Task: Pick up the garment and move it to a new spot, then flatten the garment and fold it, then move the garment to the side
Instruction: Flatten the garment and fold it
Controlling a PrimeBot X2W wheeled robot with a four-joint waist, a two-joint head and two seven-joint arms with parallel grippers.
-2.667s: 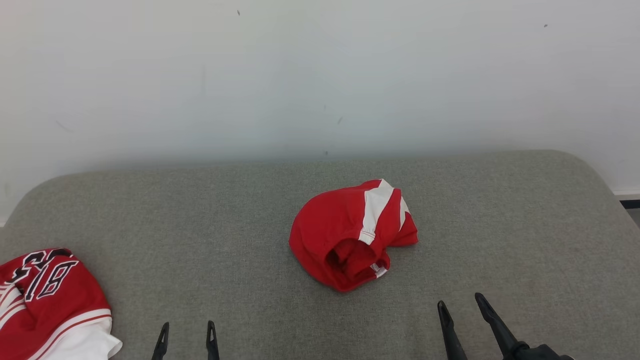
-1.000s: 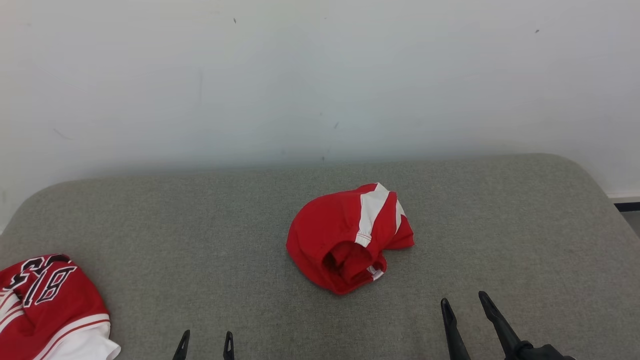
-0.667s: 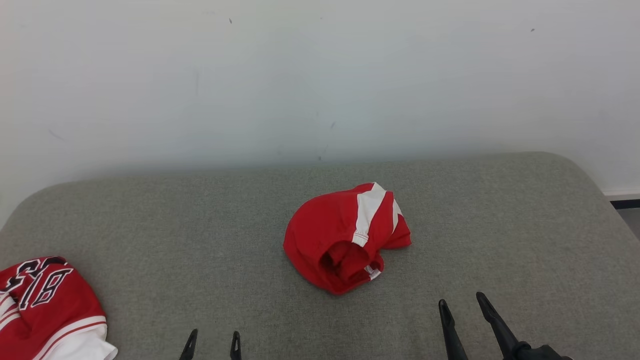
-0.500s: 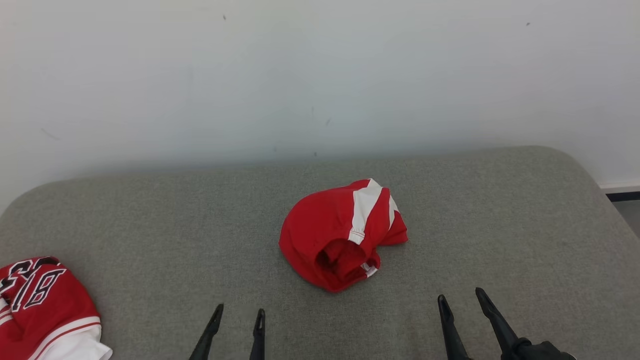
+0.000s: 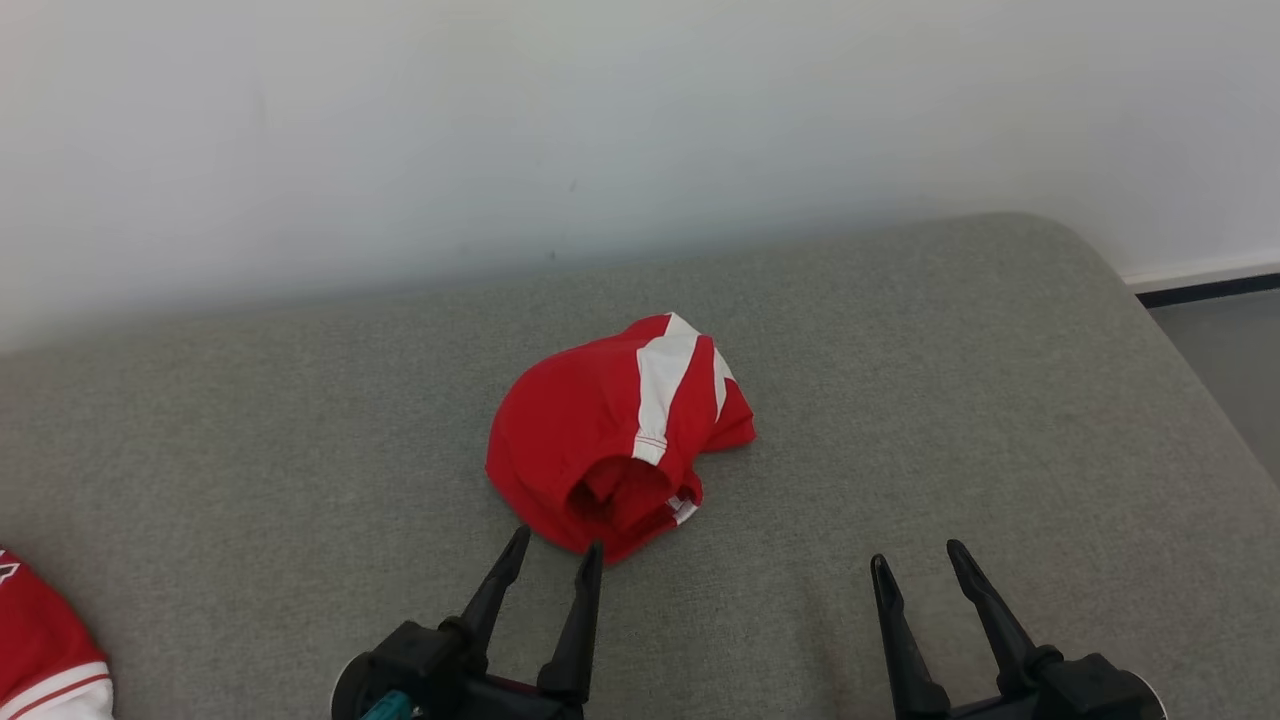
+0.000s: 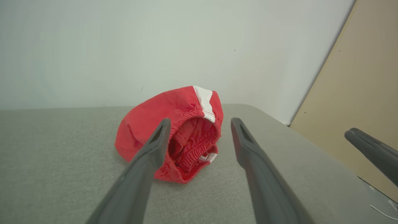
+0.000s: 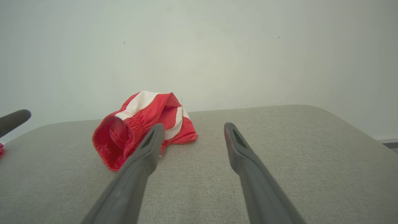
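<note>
A crumpled red garment (image 5: 610, 440) with white stripes lies bunched near the middle of the grey padded table (image 5: 950, 380), its elastic opening turned toward me. My left gripper (image 5: 555, 555) is open just in front of the garment's near edge, fingertips close to the fabric, with nothing between them. In the left wrist view the garment (image 6: 174, 127) sits straight ahead between the open fingers (image 6: 155, 146). My right gripper (image 5: 915, 560) is open over bare table to the garment's right; in the right wrist view the garment (image 7: 140, 124) lies ahead and to the left.
Another red and white garment (image 5: 40, 650) lies at the table's near left corner. A white wall (image 5: 600, 120) rises behind the table. The table's right edge drops to grey floor (image 5: 1220, 340). A tan panel (image 6: 351, 102) stands to the right in the left wrist view.
The head camera has tilted down and turned right, shifting the whole picture. My left gripper has come forward up to the garment's near edge. The right gripper has hardly moved.
</note>
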